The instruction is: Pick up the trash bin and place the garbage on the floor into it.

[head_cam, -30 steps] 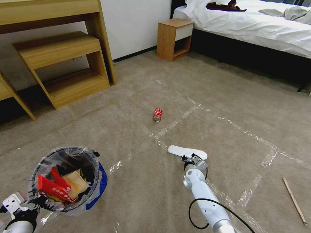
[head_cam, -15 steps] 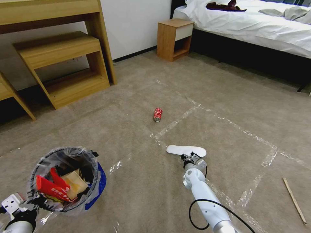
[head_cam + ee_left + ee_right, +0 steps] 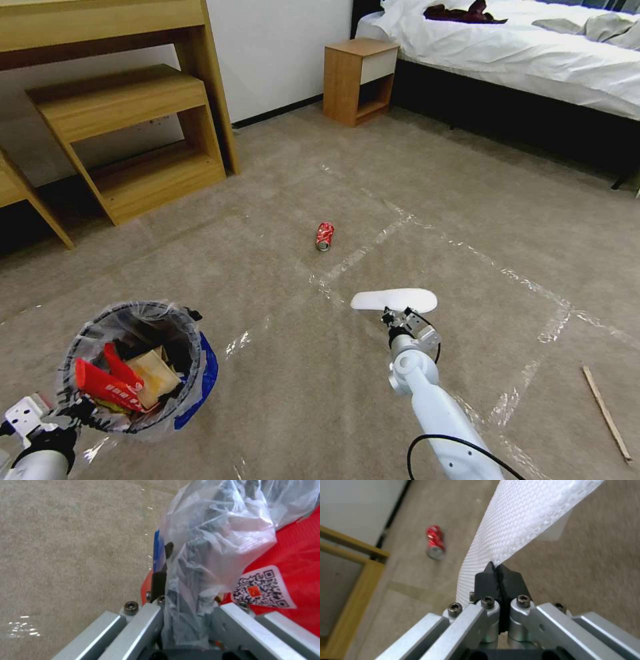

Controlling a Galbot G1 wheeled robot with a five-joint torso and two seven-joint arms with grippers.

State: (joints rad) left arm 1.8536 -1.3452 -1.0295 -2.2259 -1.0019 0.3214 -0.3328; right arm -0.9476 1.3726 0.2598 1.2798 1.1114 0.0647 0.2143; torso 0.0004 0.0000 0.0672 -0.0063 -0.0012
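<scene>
Clenched on just the thin edge of the white mesh insole (image 3: 395, 299) at centre, the right gripper (image 3: 400, 318) could let it slip, while the left gripper (image 3: 186, 610) pinches the bag-lined dark round trash bin (image 3: 193, 333) near-left by its rim.

Head cam high, angled down at floor (image 3: 413, 167). Wrist cams close, along each gripper; head and right wrist share red can (image 3: 325, 236).

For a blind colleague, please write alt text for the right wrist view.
The right gripper is shut on the edge of a white mesh insole, above the beige carpet. A crushed red can lies on the carpet beyond.
</scene>
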